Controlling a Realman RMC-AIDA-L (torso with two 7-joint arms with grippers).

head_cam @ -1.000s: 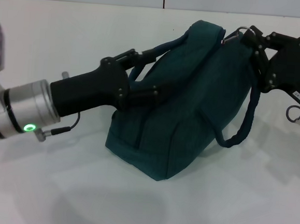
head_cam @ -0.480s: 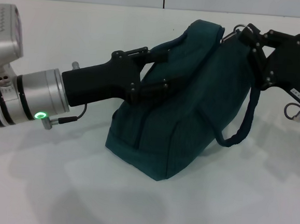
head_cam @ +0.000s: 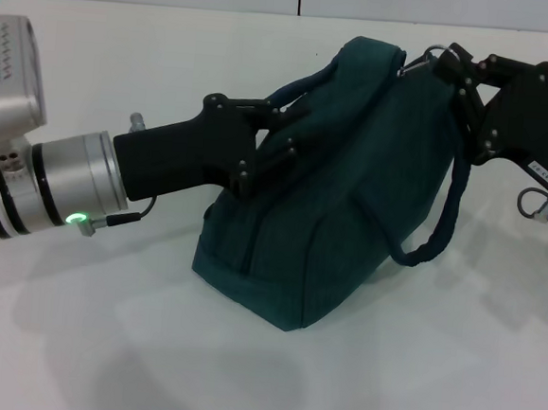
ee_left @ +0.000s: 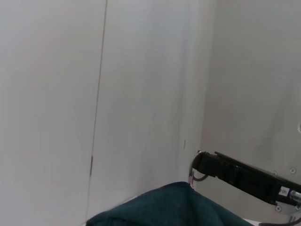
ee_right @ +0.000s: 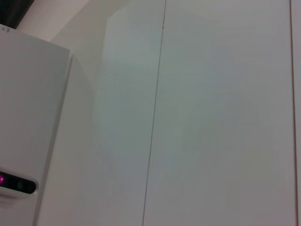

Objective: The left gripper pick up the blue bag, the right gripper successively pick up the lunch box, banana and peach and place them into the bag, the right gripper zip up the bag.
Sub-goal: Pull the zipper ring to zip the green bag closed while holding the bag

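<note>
The blue bag [head_cam: 351, 192] stands on the white table, its top closed; its upper edge also shows in the left wrist view [ee_left: 174, 209]. My left gripper [head_cam: 289, 130] reaches in from the left, its fingers closing around the near rolled handle against the bag's side. My right gripper [head_cam: 451, 69] is at the bag's top right end, shut on the zipper's metal ring pull [head_cam: 440, 53], and it shows in the left wrist view too [ee_left: 200, 162]. The other handle [head_cam: 444, 214] hangs loose below it. Lunch box, banana and peach are hidden from view.
The white table [head_cam: 102, 343] spreads all around the bag. The left arm's pale housing [head_cam: 9, 70] sits at the far left. The right wrist view shows only white wall panels and a white device with a magenta light [ee_right: 19, 183].
My left gripper has pushed further toward the bag and its fingers are drawing together on the handle. The right gripper has stayed at the zipper pull, barely shifting.
</note>
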